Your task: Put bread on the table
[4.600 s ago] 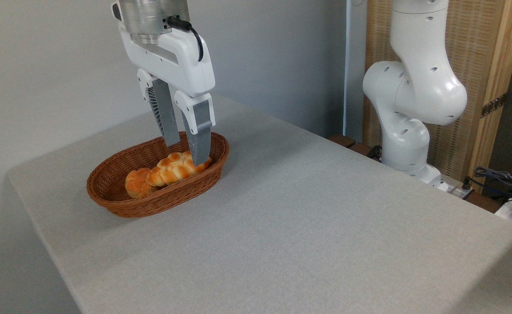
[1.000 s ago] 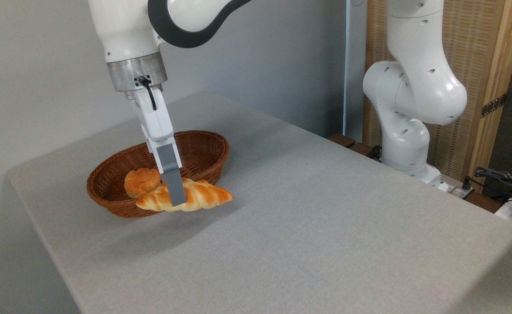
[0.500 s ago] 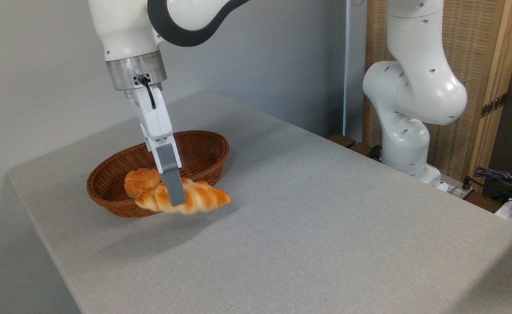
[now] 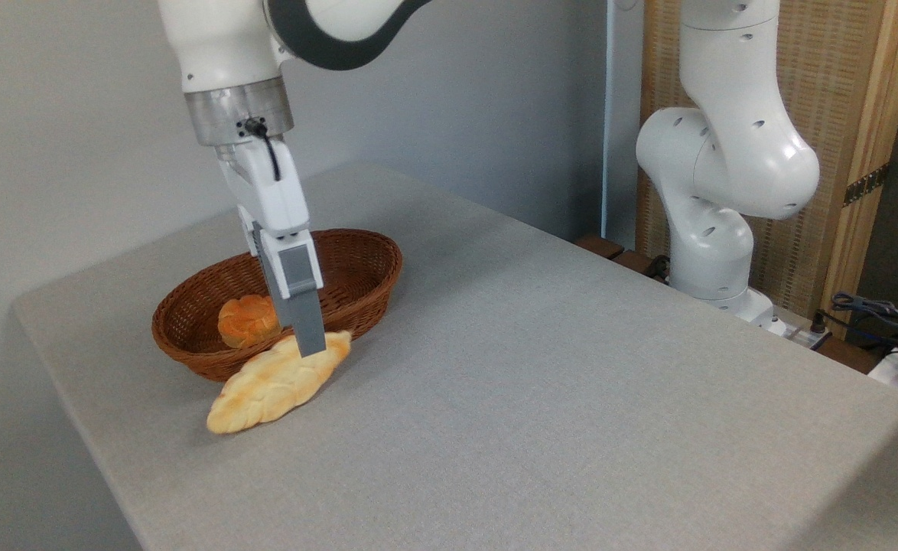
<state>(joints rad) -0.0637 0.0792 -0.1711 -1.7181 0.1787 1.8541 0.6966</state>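
Fixed camera view, largest element first. The table, covered in grey speckled fabric, fills most of the frame. The arm rises from its base at the right edge and reaches over to the left side. You will find the wicker basket near the far left corner, with a small round bun inside it. The bread, a long braided loaf, lies on the cloth just in front of the basket, pale side showing, its far tip beside the basket wall (whether it touches the wall is unclear).

The gripper points down at the loaf's far end. One grey finger partly hides the other from this side, so you cannot tell whether the jaws are parted or closed on the loaf.

Handling, as a judgement: the loaf looks light and smooth-skinned, possibly a firm replica rather than soft crumb. Its tapered ends offer little purchase and let it swing. If you must take hold of it anew, close across the thick middle, over the narrow width. The task appears nearly complete.
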